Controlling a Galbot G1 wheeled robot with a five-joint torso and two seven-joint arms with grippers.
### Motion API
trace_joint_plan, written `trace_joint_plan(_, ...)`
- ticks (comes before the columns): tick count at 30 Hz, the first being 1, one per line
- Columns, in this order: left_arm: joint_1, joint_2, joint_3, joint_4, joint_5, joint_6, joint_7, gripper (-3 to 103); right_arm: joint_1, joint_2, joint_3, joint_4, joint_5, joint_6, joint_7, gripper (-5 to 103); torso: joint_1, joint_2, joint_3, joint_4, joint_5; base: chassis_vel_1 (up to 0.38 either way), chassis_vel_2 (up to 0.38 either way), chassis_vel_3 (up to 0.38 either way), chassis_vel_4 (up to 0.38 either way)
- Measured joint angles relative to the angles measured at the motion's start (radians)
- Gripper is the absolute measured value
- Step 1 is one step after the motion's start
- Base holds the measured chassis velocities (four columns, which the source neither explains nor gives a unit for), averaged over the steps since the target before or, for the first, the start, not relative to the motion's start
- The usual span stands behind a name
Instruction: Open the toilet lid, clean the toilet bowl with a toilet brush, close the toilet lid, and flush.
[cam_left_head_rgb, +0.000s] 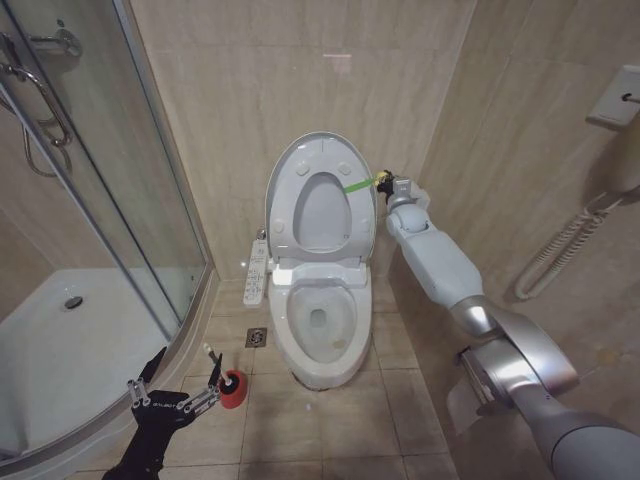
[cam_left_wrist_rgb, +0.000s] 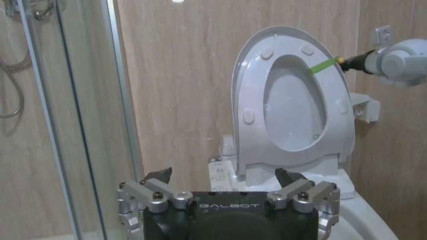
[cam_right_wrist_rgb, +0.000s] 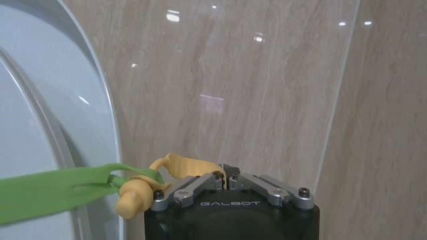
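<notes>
You have the toilet lid (cam_left_head_rgb: 318, 196) standing upright against the tiled back wall, its seat ring raised with it, and the toilet bowl (cam_left_head_rgb: 320, 335) lies open below, with the long button panel (cam_left_head_rgb: 256, 272) on its side nearest the shower enclosure (cam_left_head_rgb: 90, 200). Your right gripper (cam_left_head_rgb: 385, 181) is up at the lid's edge on the robot's right, its fingers pressed together on a yellow loop (cam_right_wrist_rgb: 175, 168) that joins the green band (cam_left_head_rgb: 357, 185) tied to the lid; the right wrist view shows the band (cam_right_wrist_rgb: 60, 187) running from that loop toward the lid's rim (cam_right_wrist_rgb: 80, 95). Your left gripper (cam_left_head_rgb: 170, 392) is well above the floor, fingers spread wide and holding nothing, just beside the toilet brush (cam_left_head_rgb: 213, 359), which stands tilted in its red holder cup (cam_left_head_rgb: 233, 390) between the shower base and the bowl
</notes>
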Motion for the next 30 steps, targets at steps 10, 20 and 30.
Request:
trace_joint_plan(10,0.0,0.0,0.0,0.0,0.0,0.0,0.0,100,0.026,0.002,-0.032,-0.007,0.0,0.003,0.003,2,0.0,0.0,0.0,0.0001,-0.0001,0.0,0.0,0.0,0.0)
trace_joint_plan(20,0.0,0.0,0.0,0.0,0.0,0.0,0.0,100,-0.022,-0.05,-0.06,0.074,0.027,-0.003,0.025,2,0.0,0.0,0.0,0.0008,0.0,0.0,0.0,0.0,0.0)
trace_joint_plan(30,0.0,0.0,0.0,0.0,0.0,0.0,0.0,100,-0.054,-0.099,-0.061,0.147,0.025,0.001,0.038,2,0.0,0.0,0.0,0.0004,0.0001,0.0,0.0,0.0,0.0)
